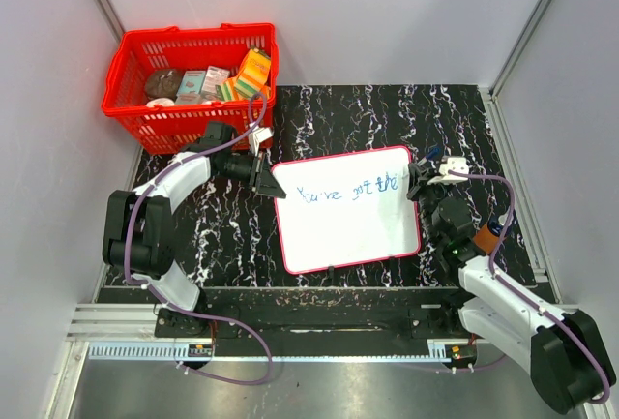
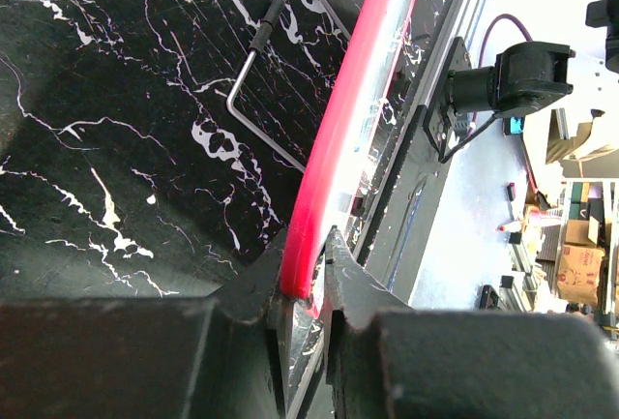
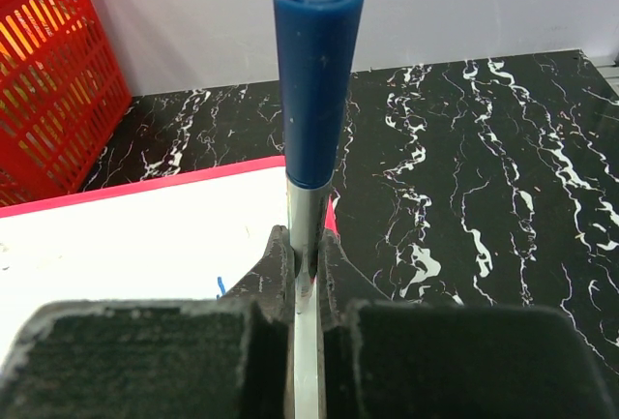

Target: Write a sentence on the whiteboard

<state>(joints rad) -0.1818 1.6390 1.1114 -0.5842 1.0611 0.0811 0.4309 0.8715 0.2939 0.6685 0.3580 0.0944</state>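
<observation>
The right gripper [image 3: 305,254] is clamped on a blue-ended marker [image 3: 316,71], held upright so its tip (hidden below the fingers) can meet the whiteboard [image 1: 348,225] propped at a slant on the marbled table [image 1: 464,119]. The left gripper [image 2: 306,264] pinches the whiteboard's far-left corner, probably to steady it. The sentence [image 1: 343,191] runs along the far edge; its last word is hard to read.
</observation>
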